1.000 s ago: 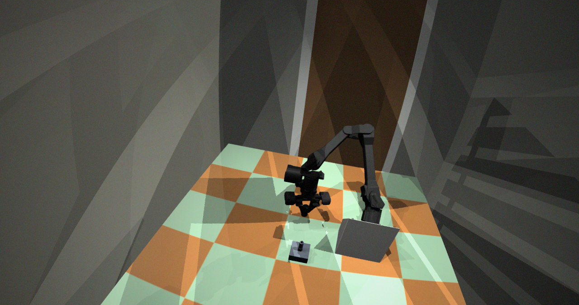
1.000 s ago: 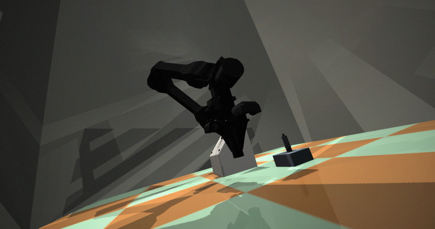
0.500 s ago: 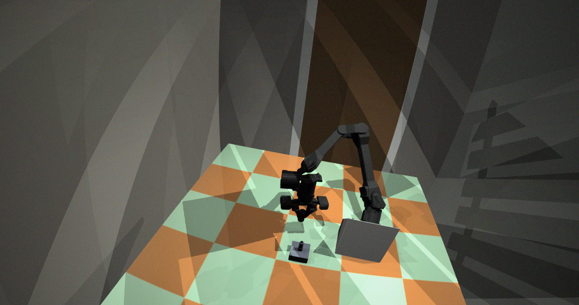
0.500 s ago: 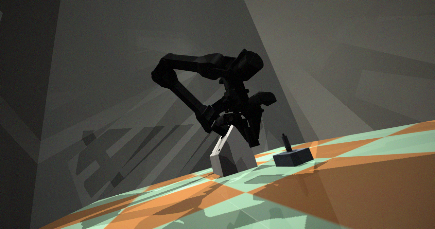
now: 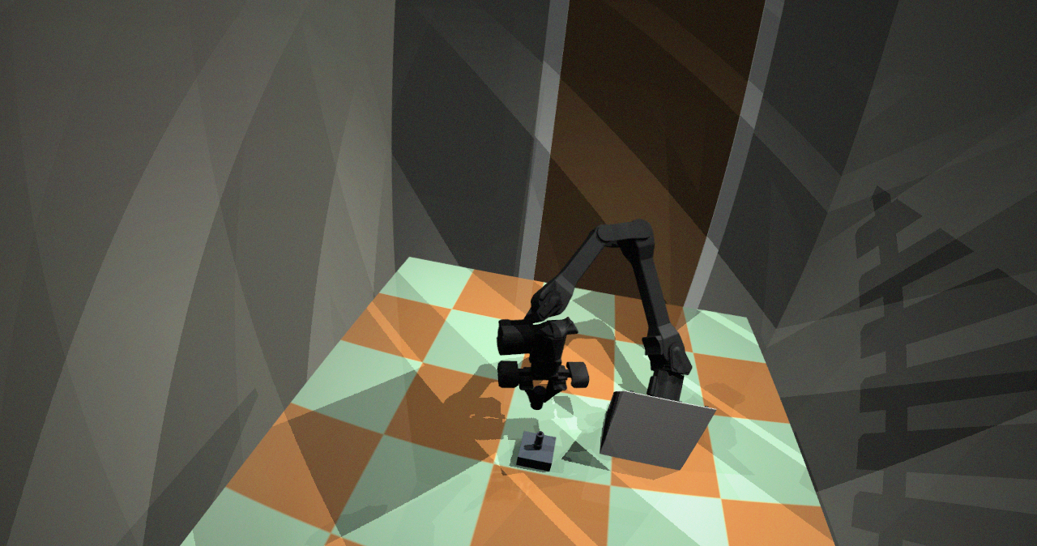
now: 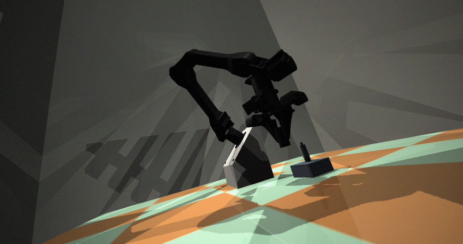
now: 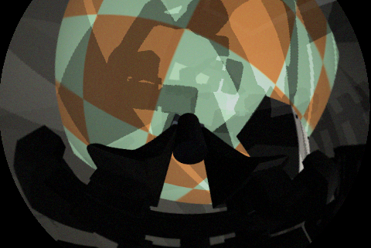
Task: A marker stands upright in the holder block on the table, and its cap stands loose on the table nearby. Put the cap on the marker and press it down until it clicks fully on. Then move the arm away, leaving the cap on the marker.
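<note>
The dark marker [image 5: 539, 439] [image 6: 303, 151] stands upright in the dark holder block [image 5: 532, 461] [image 6: 312, 168] on the checkered table [image 5: 340, 390]. My gripper [image 5: 537, 400] [image 6: 284, 143] [image 7: 188, 129] points down and is shut on the dark cap [image 7: 188, 152], which shows as a rounded stub between the fingertips in the wrist view. The gripper hangs in the air, a little behind and above the marker's tip in the top view, and to its left in the exterior view. The cap is hard to tell from the dark fingers in the top and exterior views.
A grey slanted box [image 5: 652, 427] [image 6: 233, 169] stands at the arm's base, right beside the holder block. The table's edges drop off on the left and right. Dark walls and a brown door panel [image 5: 652, 108] stand behind.
</note>
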Robot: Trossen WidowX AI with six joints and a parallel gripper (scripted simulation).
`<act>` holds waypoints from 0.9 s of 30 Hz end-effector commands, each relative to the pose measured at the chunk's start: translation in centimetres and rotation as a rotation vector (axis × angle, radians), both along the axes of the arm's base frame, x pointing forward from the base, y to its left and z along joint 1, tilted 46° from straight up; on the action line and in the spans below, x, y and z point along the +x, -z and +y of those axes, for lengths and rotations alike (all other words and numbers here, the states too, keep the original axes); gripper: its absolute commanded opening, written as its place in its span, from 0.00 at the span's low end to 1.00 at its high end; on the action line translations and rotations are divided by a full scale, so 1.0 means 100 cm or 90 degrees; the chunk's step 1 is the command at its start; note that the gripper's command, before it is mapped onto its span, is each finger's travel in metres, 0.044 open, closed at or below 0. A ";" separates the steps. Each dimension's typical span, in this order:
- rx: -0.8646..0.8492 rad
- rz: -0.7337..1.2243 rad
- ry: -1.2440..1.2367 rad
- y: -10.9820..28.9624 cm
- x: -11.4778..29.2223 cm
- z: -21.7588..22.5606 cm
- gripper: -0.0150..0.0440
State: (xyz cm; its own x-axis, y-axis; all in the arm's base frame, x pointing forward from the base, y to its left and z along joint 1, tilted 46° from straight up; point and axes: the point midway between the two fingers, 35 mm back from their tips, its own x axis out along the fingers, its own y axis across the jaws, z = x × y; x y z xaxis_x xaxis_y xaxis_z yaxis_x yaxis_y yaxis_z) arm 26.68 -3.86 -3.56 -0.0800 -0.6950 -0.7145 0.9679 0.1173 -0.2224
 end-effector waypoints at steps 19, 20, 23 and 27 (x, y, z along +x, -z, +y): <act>-0.008 0.005 0.007 0.035 -0.014 0.065 0.25; -0.009 0.005 0.007 0.037 -0.015 0.067 0.25; -0.009 0.005 0.007 0.038 -0.016 0.069 0.25; -0.010 0.005 0.007 0.041 -0.016 0.065 0.25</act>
State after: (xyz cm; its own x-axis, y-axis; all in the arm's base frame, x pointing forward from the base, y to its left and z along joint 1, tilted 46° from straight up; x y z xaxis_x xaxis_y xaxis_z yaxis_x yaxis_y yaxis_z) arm 25.09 2.84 -7.44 -0.0917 -0.7055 -0.7028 0.9657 0.1091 -0.2355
